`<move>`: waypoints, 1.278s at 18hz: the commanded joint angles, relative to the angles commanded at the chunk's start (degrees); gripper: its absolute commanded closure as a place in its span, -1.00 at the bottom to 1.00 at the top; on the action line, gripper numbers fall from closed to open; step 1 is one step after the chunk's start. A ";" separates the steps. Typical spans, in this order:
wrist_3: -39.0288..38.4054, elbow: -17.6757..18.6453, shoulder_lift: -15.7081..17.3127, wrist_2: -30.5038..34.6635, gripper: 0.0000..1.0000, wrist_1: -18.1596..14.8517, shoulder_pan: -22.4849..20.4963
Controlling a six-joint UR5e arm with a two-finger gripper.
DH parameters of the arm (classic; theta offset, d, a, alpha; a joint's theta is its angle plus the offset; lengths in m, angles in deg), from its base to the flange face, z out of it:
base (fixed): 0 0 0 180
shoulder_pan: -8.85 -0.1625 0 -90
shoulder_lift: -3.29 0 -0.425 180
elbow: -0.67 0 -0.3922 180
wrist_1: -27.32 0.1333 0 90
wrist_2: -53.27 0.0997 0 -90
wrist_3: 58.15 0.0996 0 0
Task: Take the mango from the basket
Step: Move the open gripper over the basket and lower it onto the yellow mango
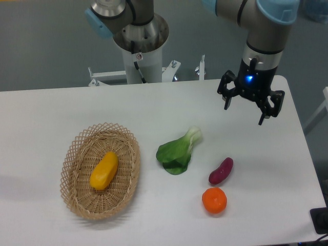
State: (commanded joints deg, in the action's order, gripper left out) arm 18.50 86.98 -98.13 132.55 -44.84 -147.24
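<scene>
Nearest: basket (82,207) on counter (46,113), mango (104,170) inside. Beside it greens (177,154), tuber (221,170), orange (214,200). Claw (245,115) high at back right, spread apart, holding nothing.

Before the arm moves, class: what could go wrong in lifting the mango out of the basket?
1. The mango looks smooth and rounded, so it may slip from the open gripper.
2. The light basket could shift or lift along with it.
3. The fingers might catch on the raised lattice rim.
</scene>
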 joint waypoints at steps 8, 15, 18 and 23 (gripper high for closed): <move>-5.15 1.84 1.05 -5.52 -1.00 0.35 2.37; -23.35 6.94 2.64 -7.38 -1.00 5.53 10.97; -32.75 7.12 -0.17 -6.86 -1.00 10.09 17.29; -39.20 11.94 -3.34 -2.92 -1.00 17.30 24.95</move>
State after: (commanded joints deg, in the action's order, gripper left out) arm -20.70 98.92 -101.47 129.62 -27.54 -122.29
